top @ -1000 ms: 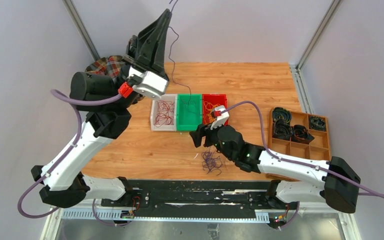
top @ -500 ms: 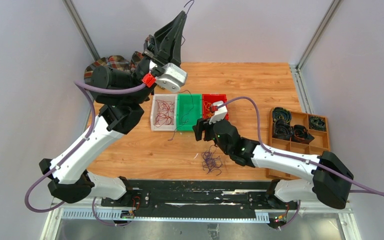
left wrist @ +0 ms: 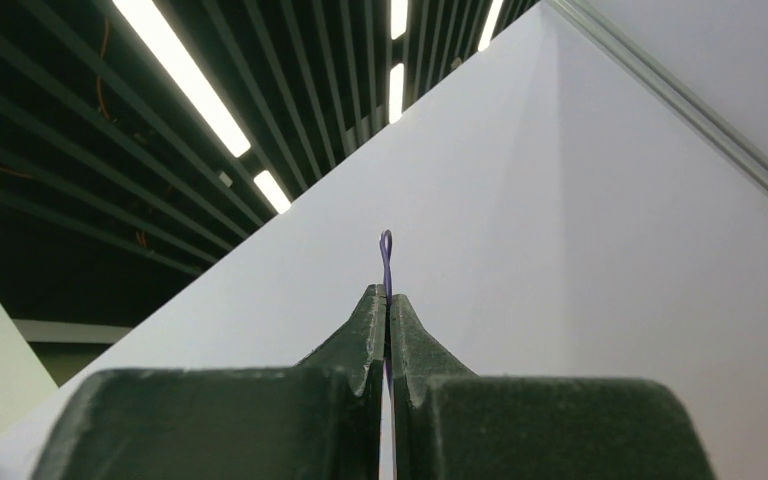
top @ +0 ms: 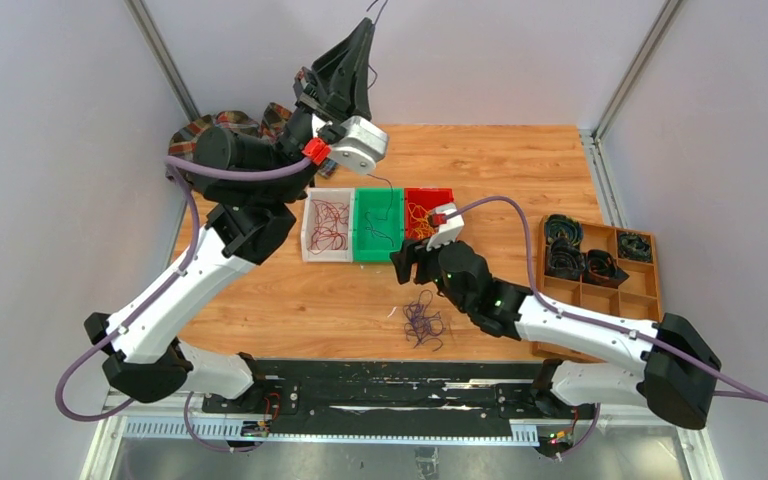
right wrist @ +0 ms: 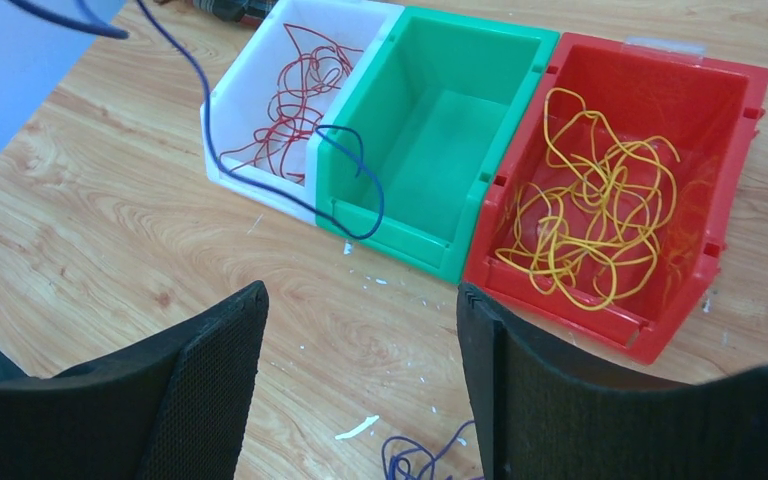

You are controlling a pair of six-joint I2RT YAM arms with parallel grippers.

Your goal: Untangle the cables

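Note:
My left gripper (top: 365, 25) is raised high above the back of the table and is shut on a thin dark purple cable (top: 388, 195). The cable hangs down into the green bin (top: 368, 240). In the left wrist view the fingers (left wrist: 372, 320) pinch its small loop (left wrist: 386, 245). In the right wrist view this cable (right wrist: 260, 180) runs past the white bin and curls over the green bin's rim. My right gripper (top: 407, 268) is open and empty, low in front of the bins (right wrist: 362, 290). A tangled purple pile (top: 422, 320) lies on the table just below it.
The white bin (right wrist: 222, 100) holds red cables (right wrist: 295, 110). The red bin (right wrist: 730, 120) holds yellow cables (right wrist: 590, 210). A wooden compartment tray (top: 650, 285) with black coils stands at the right. A plaid cloth (top: 215, 128) lies at the back left.
My left arm has shifted slightly right with the purple cable. The cable's lower end has moved from the table in front of the bins into the green bin. My right gripper has shifted slightly.

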